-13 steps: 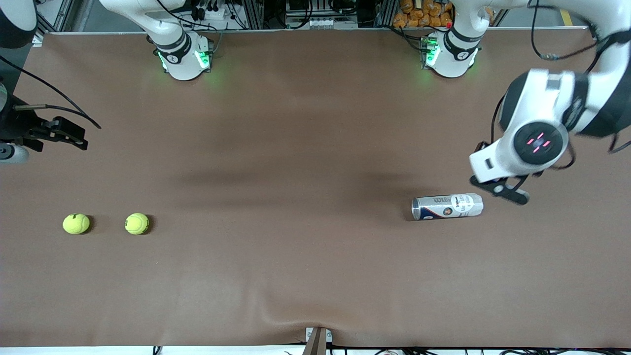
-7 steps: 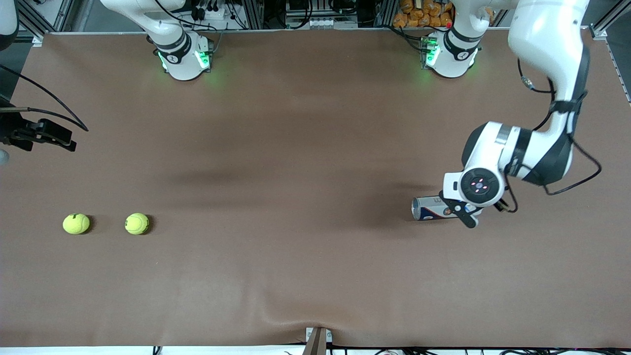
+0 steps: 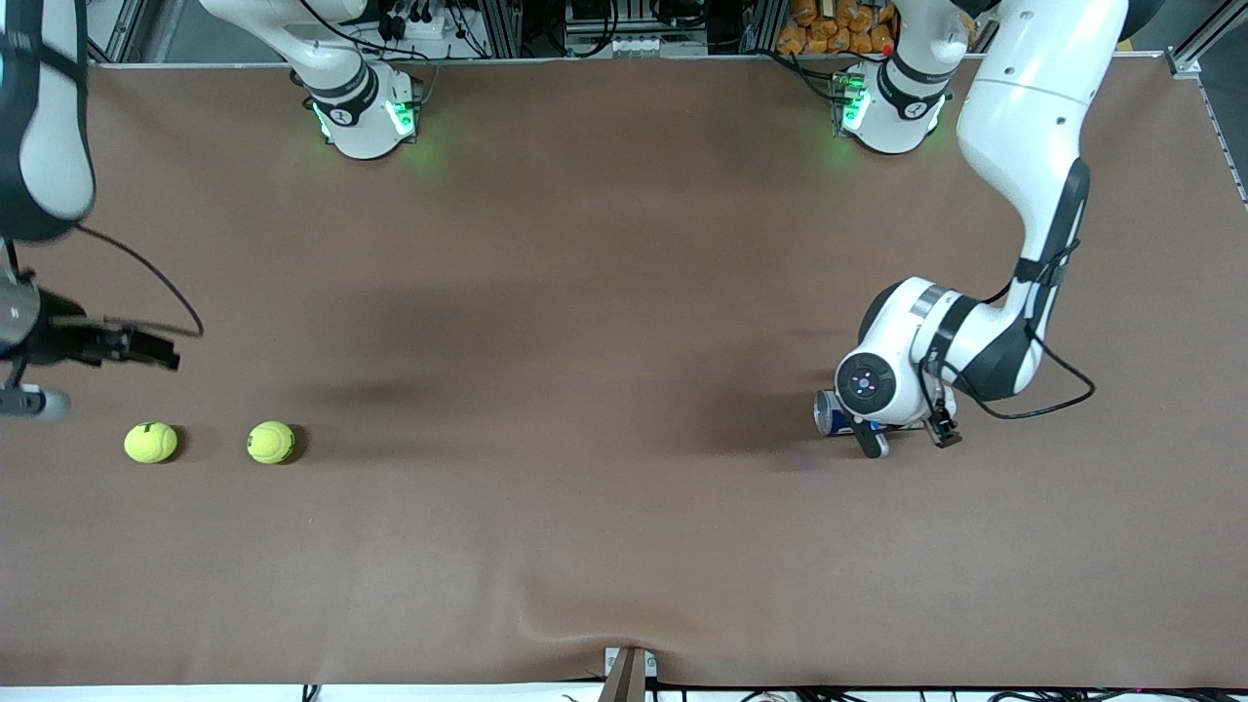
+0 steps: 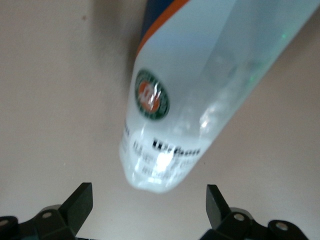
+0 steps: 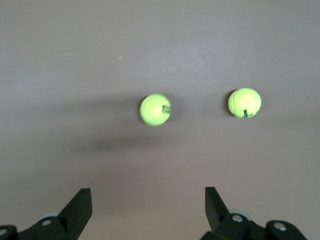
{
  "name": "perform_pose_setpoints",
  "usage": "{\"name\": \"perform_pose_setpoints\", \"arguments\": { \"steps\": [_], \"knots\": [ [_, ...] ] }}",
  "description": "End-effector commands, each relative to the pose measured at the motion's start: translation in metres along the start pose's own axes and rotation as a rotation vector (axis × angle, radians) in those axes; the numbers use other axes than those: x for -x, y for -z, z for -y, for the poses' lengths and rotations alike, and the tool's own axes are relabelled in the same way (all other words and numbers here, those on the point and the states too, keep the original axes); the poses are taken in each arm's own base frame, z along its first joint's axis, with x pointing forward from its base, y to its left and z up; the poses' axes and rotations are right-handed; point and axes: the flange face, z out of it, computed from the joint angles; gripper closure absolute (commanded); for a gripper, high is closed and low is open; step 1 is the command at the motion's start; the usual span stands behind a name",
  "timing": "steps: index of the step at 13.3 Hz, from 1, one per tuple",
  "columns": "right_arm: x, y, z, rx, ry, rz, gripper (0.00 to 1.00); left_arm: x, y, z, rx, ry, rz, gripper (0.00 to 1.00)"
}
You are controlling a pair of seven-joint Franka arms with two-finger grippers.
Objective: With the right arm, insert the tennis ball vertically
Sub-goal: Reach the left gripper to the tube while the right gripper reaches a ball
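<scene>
Right gripper (image 3: pixel 146 348), black and two-fingered, is held in the air near the right arm's end of the table, its fingers (image 5: pixel 80 205) spread wide with nothing between them. Below it, two fuzzy yellow-green tennis balls are seen on the brown table covering (image 3: pixel 585 292): the one closer to the right arm's end (image 3: pixel 150 442) and its neighbour (image 3: pixel 270 442), set well apart from each other and both untouched. The wide opening is judged to be a preparation for closing around one ball from above, though which ball is meant cannot be told.

Well apart from that gripper, at the left arm's end of the table, the left gripper (image 3: pixel 902 439) is lowered over a clear plastic tennis-ball can with a blue, orange and white label (image 3: pixel 829 412), which lies on its side. Its fingers (image 4: pixel 80 200) are likewise spread wide, standing to either side of the can's end without touching it. A grasp there is judged to be intended so that the can may be stood upright, since a vertical insertion calls for an upturned mouth.
</scene>
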Motion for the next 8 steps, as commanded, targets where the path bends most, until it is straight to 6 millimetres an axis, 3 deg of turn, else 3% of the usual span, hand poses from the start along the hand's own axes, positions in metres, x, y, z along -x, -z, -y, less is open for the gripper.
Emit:
{"name": "perform_pose_setpoints", "arguments": {
  "steps": [1, 3, 6, 8],
  "knots": [
    [-0.022, -0.031, -0.016, -0.032, -0.031, -0.032, 0.0, -0.007, -0.011, 0.005, -0.041, -0.024, 0.017, 0.0],
    [-0.036, -0.068, 0.004, -0.009, -0.003, -0.013, 0.0, -0.014, -0.017, 0.004, -0.047, -0.035, 0.003, 0.0],
    [-0.042, -0.102, 0.01, -0.006, 0.004, 0.022, 0.0, -0.021, -0.03, 0.004, -0.047, -0.042, -0.016, 0.0],
    [-0.047, -0.135, 0.022, -0.002, 0.026, 0.057, 0.0, -0.026, -0.033, 0.003, -0.05, -0.047, -0.029, 0.0]
  ]
}}
